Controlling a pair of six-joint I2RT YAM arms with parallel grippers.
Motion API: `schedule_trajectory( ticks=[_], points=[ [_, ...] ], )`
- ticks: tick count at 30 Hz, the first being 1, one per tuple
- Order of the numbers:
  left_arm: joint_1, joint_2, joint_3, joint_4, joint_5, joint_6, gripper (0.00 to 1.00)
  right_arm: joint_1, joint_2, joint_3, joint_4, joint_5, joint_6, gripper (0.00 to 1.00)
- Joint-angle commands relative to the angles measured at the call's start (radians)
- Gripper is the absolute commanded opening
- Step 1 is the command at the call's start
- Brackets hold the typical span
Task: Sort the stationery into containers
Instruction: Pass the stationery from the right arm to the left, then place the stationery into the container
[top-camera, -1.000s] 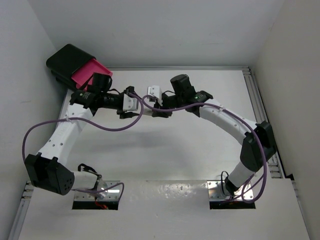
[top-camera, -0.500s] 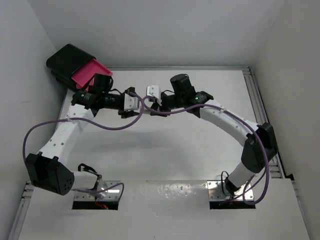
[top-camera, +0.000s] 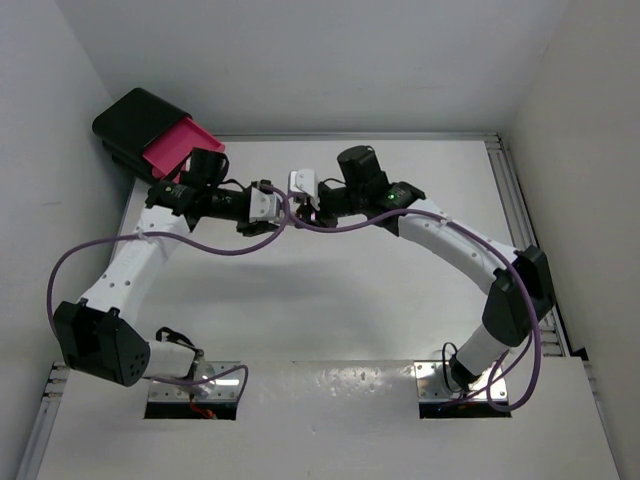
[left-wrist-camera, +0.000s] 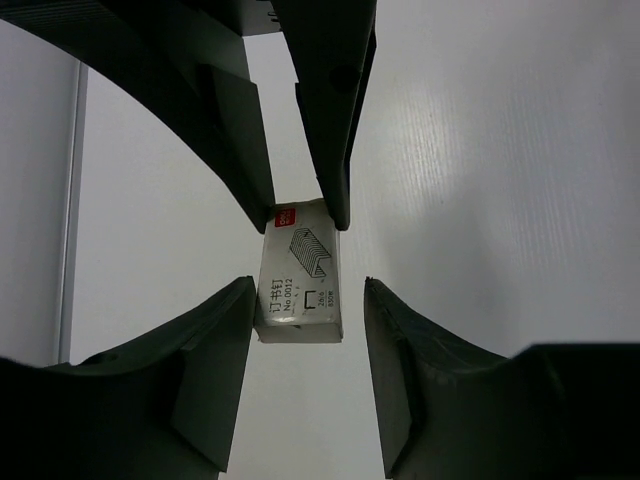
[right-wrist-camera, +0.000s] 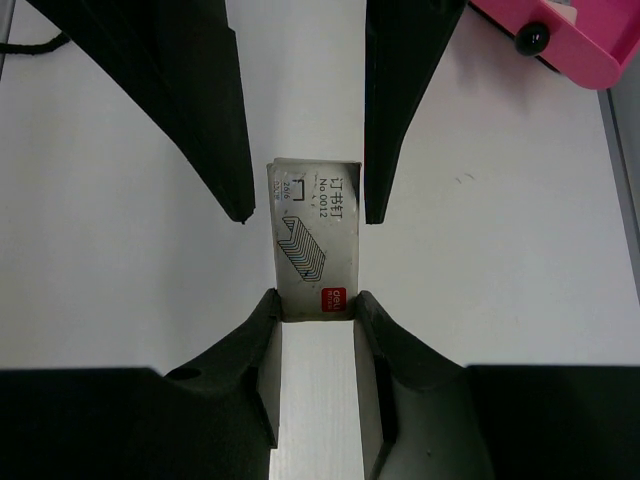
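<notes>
Clamping the red-marked end of a small staple box (right-wrist-camera: 312, 250), the right pincer (right-wrist-camera: 315, 300) presses both fingers against the box's long sides. Facing it head-on, the left pincer (left-wrist-camera: 308, 290) stands spread, its fingers (left-wrist-camera: 215, 350) flanking the box's other end. One finger sits just beside the box edge, and contact there cannot be told. The other is apart from the box, with a clear gap. The box spans between the two pincers with the white table (right-wrist-camera: 120, 300) behind it; it is held up clear of the table.

It is a flat, pale grey-white carton with a line drawing of a staple strip, the print "No.0012", and a small red patch at the held end.

Farther out, a pink drawer (right-wrist-camera: 575, 50) with a black knob (right-wrist-camera: 530, 40) shows in the corner of the right wrist view. From above, the drawer stands pulled out of the black cabinet (top-camera: 125, 120) at the table's far left corner.
</notes>
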Motion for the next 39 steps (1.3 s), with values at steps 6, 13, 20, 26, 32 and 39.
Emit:
schedule_trajectory(
  ticks=[6, 13, 20, 26, 32, 39],
  points=[
    [0.002, 0.008, 0.023, -0.013, 0.049, 0.009, 0.36, 0.013, -0.029, 0.045, 0.046, 0.002, -0.022, 0.00],
    [0.118, 0.042, 0.028, 0.142, 0.053, -0.309, 0.18, -0.014, -0.030, 0.029, 0.153, 0.082, 0.133, 0.77],
    [0.409, 0.151, 0.092, 0.439, -0.043, -0.648, 0.14, -0.114, -0.023, 0.025, 0.195, 0.110, 0.346, 0.87],
    [0.506, 0.310, 0.277, 0.493, -0.357, -0.660, 0.14, -0.157, -0.009, 0.009, 0.172, 0.101, 0.400, 0.86],
    [0.534, 0.494, 0.442, 0.483, -0.453, -0.619, 0.13, -0.169, -0.001, -0.003, 0.172, 0.099, 0.422, 0.84],
    [0.537, 0.652, 0.578, 0.492, -0.519, -0.616, 0.13, -0.179, -0.016, -0.018, 0.157, 0.108, 0.425, 0.83]
  ],
)
